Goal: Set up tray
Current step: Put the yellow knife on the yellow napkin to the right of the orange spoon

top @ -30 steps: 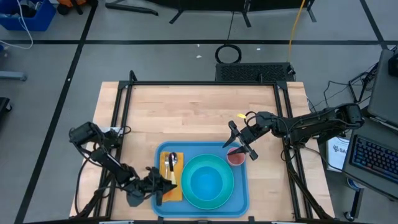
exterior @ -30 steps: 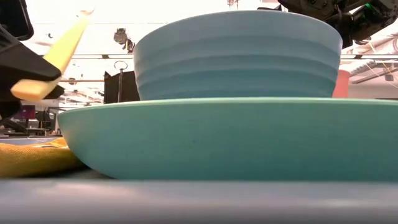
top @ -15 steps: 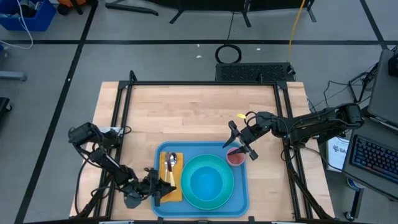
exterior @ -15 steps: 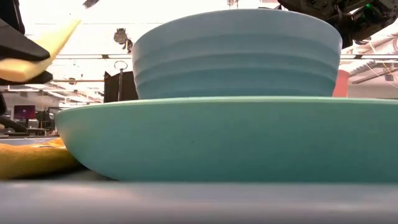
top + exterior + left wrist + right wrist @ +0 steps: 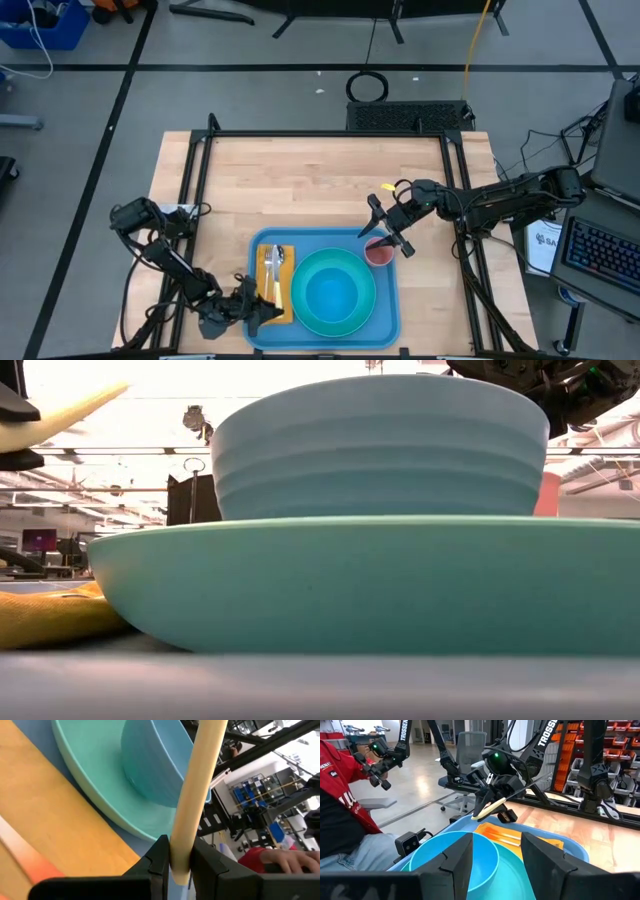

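Note:
The light-blue tray (image 5: 388,322) lies near the table's near edge. It carries a turquoise plate (image 5: 300,315) with a blue bowl (image 5: 332,292) on it. A red cup (image 5: 380,256) stands at the tray's far right corner. A yellow napkin (image 5: 272,300) with a spoon (image 5: 278,257) lies on the tray's left side. My left gripper (image 5: 257,306) is over the napkin's near end, shut on a cream-handled utensil (image 5: 200,785). My right gripper (image 5: 386,237) hangs open just above the red cup, which its wrist view does not show. My left gripper pinches the utensil's cream handle near its end (image 5: 180,851) between the two fingers (image 5: 159,857), which lie across it. A short stub sticks out behind them. The utensil is lifted clear above the napkin (image 5: 55,825) and slants up past the plate (image 5: 60,418).
Bare wood stretches over the table's far half (image 5: 300,180). Black frame rails (image 5: 196,190) run along the left and right sides. A person in red (image 5: 340,785) sits beyond the table's near edge. A keyboard (image 5: 605,255) lies off the table's right side.
My left gripper has drawn back a little toward the table's near left and has risen with the utensil. In the low view the cream handle has climbed and tipped from steep to a flatter slant. My right gripper has kept still over the cup.

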Controlling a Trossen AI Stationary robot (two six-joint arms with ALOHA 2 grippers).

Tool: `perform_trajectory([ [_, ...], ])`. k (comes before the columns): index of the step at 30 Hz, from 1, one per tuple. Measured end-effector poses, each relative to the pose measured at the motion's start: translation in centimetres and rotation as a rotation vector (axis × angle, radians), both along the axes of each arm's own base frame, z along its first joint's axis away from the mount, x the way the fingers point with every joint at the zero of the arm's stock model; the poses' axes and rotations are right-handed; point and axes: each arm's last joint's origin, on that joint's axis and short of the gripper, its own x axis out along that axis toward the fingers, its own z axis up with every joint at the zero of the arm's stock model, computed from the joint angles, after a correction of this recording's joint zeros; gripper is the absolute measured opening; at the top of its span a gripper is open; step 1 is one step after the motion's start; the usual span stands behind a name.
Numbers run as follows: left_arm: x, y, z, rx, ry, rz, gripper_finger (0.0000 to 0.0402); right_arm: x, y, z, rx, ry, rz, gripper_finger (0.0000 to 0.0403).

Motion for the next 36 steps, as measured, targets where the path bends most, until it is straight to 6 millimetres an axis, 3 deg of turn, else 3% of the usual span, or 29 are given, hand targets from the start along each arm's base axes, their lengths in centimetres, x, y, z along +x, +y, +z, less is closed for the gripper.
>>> perform_trajectory([
  [36,-0.3,-0.3,0.8,-0.412,0.094,-0.008,0.0053,0.0,0.0,0.0,-0.013,-0.009,0.001,0.0155],
])
